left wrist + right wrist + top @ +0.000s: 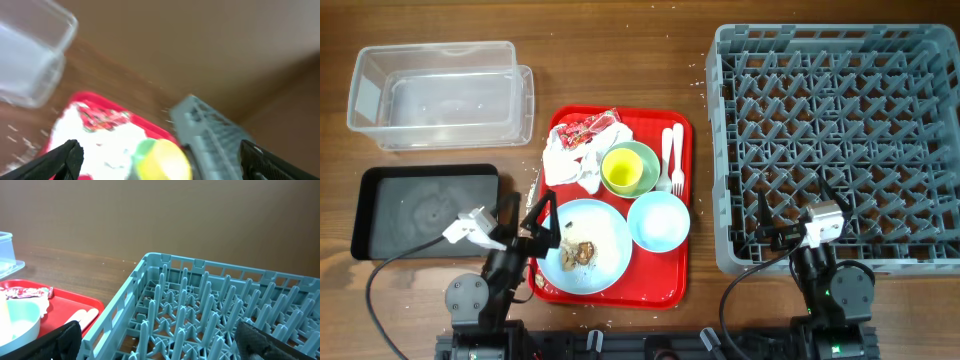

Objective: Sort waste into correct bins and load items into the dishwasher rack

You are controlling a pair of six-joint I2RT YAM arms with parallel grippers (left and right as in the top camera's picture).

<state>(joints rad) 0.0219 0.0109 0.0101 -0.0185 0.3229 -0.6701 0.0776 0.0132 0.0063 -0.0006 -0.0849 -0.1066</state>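
Overhead: both grippers open, everything still on the red tray

The dishwasher rack [835,140] stands right of the red tray [675,270]; its right edge is cut off. The clear tub [440,95] sits beyond the tray's far left corner and the black tray [425,210] just left of it.

On the red tray, the light blue plate [605,235] carries brown scraps [578,252]. Its left rim is hidden under the left gripper [542,222], whose jaws are spread and hold nothing. The napkins [565,160] and wrapper [585,128] lie at the far left; the wrapper's print is too small to read. The blue bowl [658,220] is beside the plate. The yellow cup [623,170] sits inside the green bowl [645,155]. Fork [677,160] and spoon [667,150] lie along the right edge.

The right gripper [792,215] hangs over the rack's near edge, its jaws wide and empty. The left wrist view is blurred.
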